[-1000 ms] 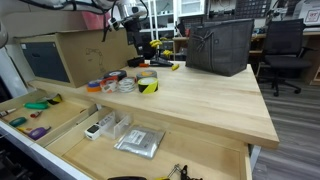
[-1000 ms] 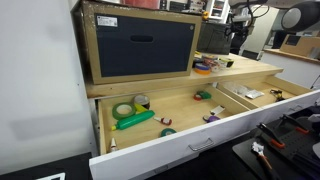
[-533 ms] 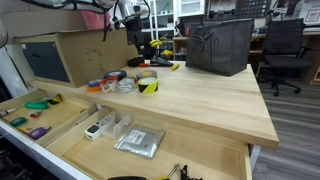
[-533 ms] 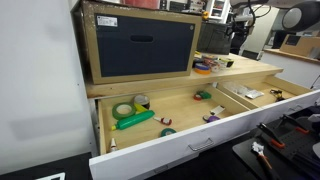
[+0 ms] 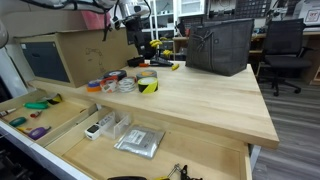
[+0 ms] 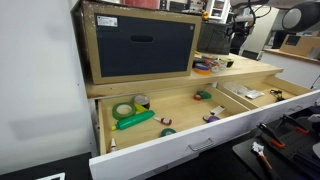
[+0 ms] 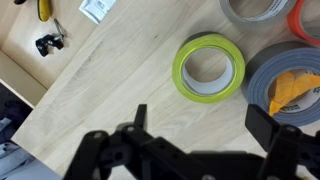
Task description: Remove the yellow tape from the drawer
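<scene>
The yellow tape (image 5: 148, 85), with black hazard stripes, stands on the table top beside other tape rolls, outside the drawer. In the wrist view it is a yellow-green ring (image 7: 208, 68) seen from above, and its stripes do not show. The drawer (image 5: 62, 128) is pulled open below the table edge; its white front (image 6: 185, 150) faces the camera in an exterior view. My gripper (image 7: 200, 118) is open and empty, above the table top just short of the yellow tape. It hangs above the tape cluster in both exterior views (image 5: 136, 40) (image 6: 238, 35).
A grey tape roll (image 7: 285, 85) and an orange roll (image 7: 308, 20) lie next to the yellow tape. A green tape roll (image 6: 123, 110) and a green marker (image 6: 136, 120) lie in the drawer. A cardboard box (image 6: 140, 45) and a dark bin (image 5: 220, 45) stand on the table.
</scene>
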Action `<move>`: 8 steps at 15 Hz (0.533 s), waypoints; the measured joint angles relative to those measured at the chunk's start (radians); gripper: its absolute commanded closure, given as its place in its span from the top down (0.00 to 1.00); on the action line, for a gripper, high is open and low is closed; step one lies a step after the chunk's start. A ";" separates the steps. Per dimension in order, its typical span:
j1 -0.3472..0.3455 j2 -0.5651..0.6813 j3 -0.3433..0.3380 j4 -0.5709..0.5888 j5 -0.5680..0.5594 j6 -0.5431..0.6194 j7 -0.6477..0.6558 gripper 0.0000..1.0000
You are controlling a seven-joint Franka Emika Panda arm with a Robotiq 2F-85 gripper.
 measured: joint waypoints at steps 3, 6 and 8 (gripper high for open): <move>0.001 -0.040 0.015 0.007 0.001 -0.051 -0.059 1.00; -0.001 -0.102 0.027 0.032 0.001 -0.111 -0.127 1.00; -0.008 -0.124 0.045 0.106 0.001 -0.205 -0.164 1.00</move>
